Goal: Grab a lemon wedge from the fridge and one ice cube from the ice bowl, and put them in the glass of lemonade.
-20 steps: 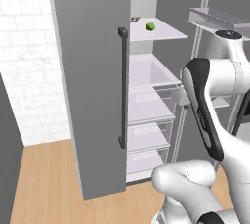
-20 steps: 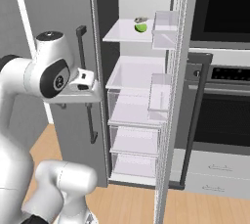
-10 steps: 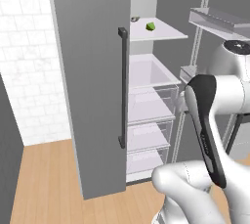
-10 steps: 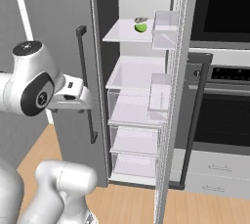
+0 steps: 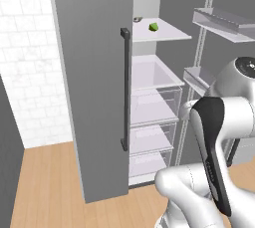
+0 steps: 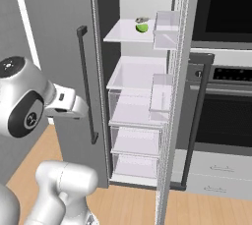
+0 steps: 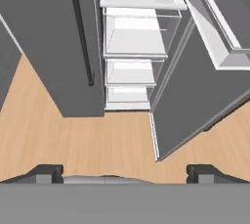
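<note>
1. Left base view: we see the fridge (image 5: 99,87) with its right door swung open and the lemon wedge (image 5: 154,26) lying on the upper white shelf (image 5: 167,34).
2. From the right base view, we find the wedge beside a small dark item we cannot identify.
3. In the hand view, our gripper (image 7: 124,171) has its jaws spread wide, holding nothing, above the wooden floor (image 7: 97,140).

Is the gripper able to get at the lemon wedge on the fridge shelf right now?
Probably yes: the fridge door stands open and the lemon wedge lies exposed on the upper shelf, though the open gripper sits low, pointing floorward.
</note>
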You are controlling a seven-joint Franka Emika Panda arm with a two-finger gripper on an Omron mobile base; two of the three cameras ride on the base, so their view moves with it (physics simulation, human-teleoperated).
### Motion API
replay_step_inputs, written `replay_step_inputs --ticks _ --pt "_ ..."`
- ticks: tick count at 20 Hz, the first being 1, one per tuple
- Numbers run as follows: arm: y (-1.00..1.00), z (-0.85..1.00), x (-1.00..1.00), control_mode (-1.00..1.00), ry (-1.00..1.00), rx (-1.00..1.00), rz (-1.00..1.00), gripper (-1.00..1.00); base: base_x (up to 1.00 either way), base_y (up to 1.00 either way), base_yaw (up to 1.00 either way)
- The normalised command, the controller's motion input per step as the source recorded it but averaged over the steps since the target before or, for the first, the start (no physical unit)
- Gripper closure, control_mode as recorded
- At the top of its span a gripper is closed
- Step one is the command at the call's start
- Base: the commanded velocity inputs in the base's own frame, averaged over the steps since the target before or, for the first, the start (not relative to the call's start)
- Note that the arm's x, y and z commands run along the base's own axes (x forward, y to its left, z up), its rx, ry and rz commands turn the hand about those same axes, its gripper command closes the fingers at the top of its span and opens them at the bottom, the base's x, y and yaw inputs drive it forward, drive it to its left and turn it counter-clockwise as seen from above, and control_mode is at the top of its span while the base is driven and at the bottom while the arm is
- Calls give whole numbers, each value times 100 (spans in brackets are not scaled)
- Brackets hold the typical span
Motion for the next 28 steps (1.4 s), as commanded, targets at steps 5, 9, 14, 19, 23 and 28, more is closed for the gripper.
replay_step_inputs --ticks 5,9,14,19,23,28 --pt "0 0 0 100 -1 0 0 -100 48 -23 -12" --pt "0 0 0 100 0 0 0 -100 88 -39 -28" --pt "0 0 0 100 0 0 0 -100 29 -3 -9" --pt "0 0 0 100 0 0 0 -100 31 -18 15" --pt "0 0 0 100 0 0 0 -100 43 -40 27" --pt "0 0 0 100 0 0 0 -100 37 -28 11"
